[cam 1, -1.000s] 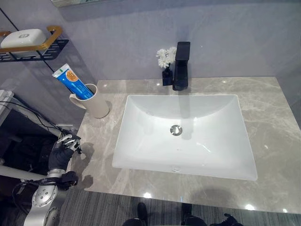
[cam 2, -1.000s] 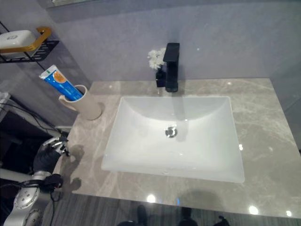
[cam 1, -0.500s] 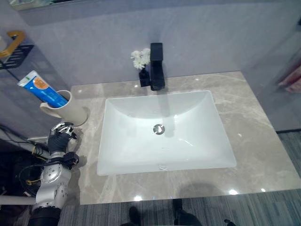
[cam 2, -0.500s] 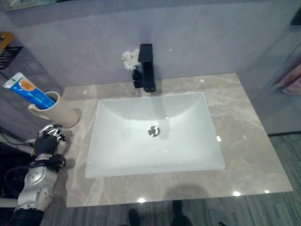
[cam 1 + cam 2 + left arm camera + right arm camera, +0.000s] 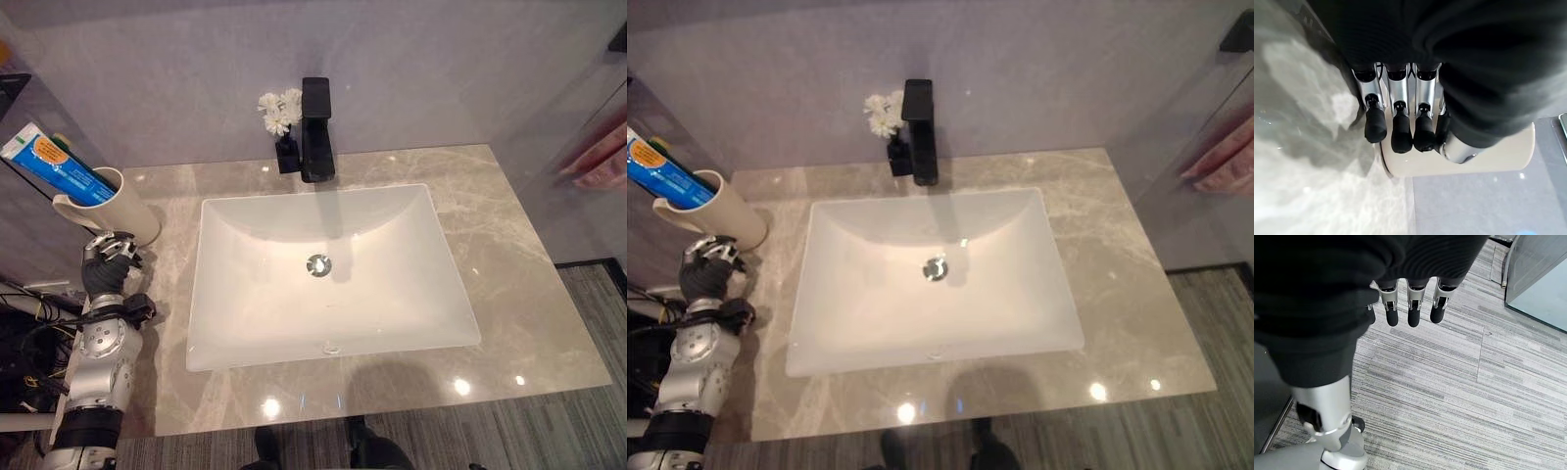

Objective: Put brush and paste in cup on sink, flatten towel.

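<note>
A grey marble-patterned counter (image 5: 529,294) carries a white rectangular sink (image 5: 328,274) with rounded corners and a round metal drain (image 5: 317,263) in its middle. At the far edge of the basin stands a square black faucet (image 5: 315,129), and just to its left a small dark vase of white flowers (image 5: 277,111) touches the wall side of the counter. A pale grey wall rises behind. At the far right, a pink towel (image 5: 596,162) hangs behind a glass panel, its shape too cut off to tell how flat it lies.

On the far left of the counter a cream, smooth-walled cup (image 5: 110,201) stands upright, with a blue toothpaste tube (image 5: 51,164) leaning out of it toward the left; the tube bears an orange patch and print too small to read. A thin greenish tip shows beside the tube in the cup, possibly the brush, though it cannot be told for sure.

The left hand (image 5: 106,269) hovers just near the cup; in its wrist view the fingers (image 5: 1400,132) are curled together, empty, with the cup (image 5: 1488,156) just past them. The right hand (image 5: 1410,308) hangs over grey striped floor (image 5: 1488,396), its fingers relaxed, apart and holding nothing.
</note>
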Motion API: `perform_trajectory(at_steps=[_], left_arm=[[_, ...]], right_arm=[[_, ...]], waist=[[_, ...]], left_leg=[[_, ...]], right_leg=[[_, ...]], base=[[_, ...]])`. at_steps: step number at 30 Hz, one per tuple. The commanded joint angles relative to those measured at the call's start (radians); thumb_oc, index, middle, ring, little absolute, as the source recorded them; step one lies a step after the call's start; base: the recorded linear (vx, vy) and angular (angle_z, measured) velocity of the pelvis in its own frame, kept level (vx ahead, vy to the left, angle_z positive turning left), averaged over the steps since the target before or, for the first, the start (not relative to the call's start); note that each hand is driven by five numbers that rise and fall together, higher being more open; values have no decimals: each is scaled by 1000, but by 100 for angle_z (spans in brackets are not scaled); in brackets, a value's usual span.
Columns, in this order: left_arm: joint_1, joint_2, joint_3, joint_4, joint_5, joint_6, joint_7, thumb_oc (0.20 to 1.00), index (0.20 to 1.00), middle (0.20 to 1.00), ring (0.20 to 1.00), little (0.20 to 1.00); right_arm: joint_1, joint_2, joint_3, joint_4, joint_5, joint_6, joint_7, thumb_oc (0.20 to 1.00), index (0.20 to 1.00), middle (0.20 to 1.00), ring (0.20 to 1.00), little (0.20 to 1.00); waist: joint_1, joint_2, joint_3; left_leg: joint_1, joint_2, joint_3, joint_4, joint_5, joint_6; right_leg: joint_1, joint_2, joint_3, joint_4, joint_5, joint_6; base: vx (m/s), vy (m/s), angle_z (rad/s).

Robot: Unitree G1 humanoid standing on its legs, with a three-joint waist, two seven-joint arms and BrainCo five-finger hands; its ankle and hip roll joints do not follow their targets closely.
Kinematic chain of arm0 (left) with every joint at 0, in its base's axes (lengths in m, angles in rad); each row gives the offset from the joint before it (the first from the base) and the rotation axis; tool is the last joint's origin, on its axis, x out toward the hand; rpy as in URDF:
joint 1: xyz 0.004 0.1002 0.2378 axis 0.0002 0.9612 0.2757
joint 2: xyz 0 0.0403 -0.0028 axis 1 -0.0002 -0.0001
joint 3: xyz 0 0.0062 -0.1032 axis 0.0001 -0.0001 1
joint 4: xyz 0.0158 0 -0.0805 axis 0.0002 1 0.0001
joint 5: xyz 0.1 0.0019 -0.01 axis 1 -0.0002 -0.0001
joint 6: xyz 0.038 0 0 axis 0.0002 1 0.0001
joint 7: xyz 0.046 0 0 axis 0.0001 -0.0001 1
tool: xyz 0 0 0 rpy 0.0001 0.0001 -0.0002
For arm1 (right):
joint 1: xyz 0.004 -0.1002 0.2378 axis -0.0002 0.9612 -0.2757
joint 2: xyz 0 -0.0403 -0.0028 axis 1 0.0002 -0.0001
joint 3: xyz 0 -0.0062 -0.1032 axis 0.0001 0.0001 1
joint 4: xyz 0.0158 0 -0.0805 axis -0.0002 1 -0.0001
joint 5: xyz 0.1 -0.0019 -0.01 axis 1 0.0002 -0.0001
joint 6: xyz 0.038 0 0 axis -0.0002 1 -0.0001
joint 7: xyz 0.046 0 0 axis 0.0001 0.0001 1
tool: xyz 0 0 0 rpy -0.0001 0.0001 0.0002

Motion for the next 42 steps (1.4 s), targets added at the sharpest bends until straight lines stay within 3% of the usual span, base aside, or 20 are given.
perform_trajectory(at_steps=[1, 12, 20, 26, 42], left_arm=[[7, 19, -16, 14, 17, 8, -16, 200, 200, 200, 200, 200], [107, 22, 52, -28, 9, 20, -33, 200, 200, 200, 200, 200], [-39, 104, 33, 86, 80, 29, 33, 200, 200, 200, 200, 200], [-207, 189, -15, 204, 88, 19, 97, 200, 200, 200, 200, 200], [-430, 333, -140, 407, 87, 18, 117, 200, 200, 200, 200, 200]], right_arm=[[-40, -4, 26, 14, 3, 16, -8, 1000, 1000, 1000, 1000, 1000], [-46, -10, 15, 10, 3, 14, -1, 1000, 1000, 1000, 1000, 1000], [-35, -18, 15, 11, 19, 20, -3, 1000, 1000, 1000, 1000, 1000], [-65, -20, 24, 6, 57, 12, -29, 1000, 1000, 1000, 1000, 1000], [-90, -12, 69, 4, 85, -4, -41, 1000, 1000, 1000, 1000, 1000]], waist=[[-9, -6, 41], [10, 9, 41], [-8, -16, 49], [-28, -41, 62], [-50, -62, 63]], left_leg=[[5, -4, -35, 15, -1, -17], [16, -14, -42, 15, -9, -13], [-17, -10, -43, 15, -6, -16], [-115, 1, -54, 15, 29, -27], [-197, 0, -71, 15, 44, -29]], right_leg=[[117, -8, 1, 9, -104, 25], [129, -17, -13, 9, -109, 30], [102, -13, -17, 9, -103, 32], [2, -10, -1, 9, -61, 39], [-82, -24, 6, 9, -20, 57]], base=[[53, 20, -2], [13, 15, -2], [-6, -2, 0], [-68, -3, -2], [-15, 32, -1]])
